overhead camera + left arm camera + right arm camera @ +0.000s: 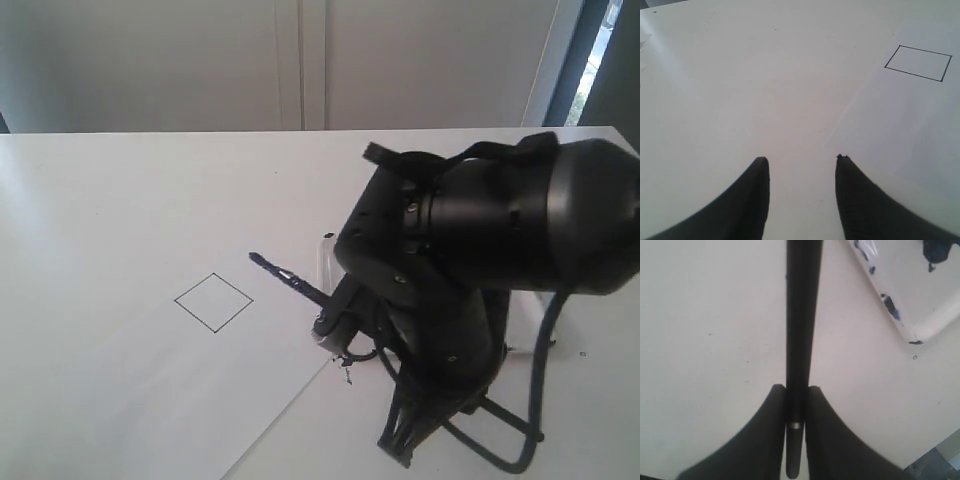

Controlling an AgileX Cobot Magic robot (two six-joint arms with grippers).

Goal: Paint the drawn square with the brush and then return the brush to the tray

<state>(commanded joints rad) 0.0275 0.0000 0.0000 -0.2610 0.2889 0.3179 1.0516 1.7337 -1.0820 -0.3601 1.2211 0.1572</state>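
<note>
The drawn square (213, 301) is a thin black outline with a white inside, on the paper left of centre. It also shows in the left wrist view as the square (918, 63). My right gripper (335, 322) is shut on the brush (290, 279), whose dark tip points toward the square and stops a little short of its right corner. In the right wrist view the brush handle (802, 315) runs straight out from between the shut jaws of the right gripper (797, 388). The tray (891, 310), with blue blotches, lies beside it. My left gripper (801, 159) is open and holds nothing.
A white paper sheet (130, 380) covers the left part of the table, with its edge running diagonally below the right gripper. The bulky right arm (480, 260) hides most of the tray; only a rim piece (325, 255) shows. A wall rises behind the table.
</note>
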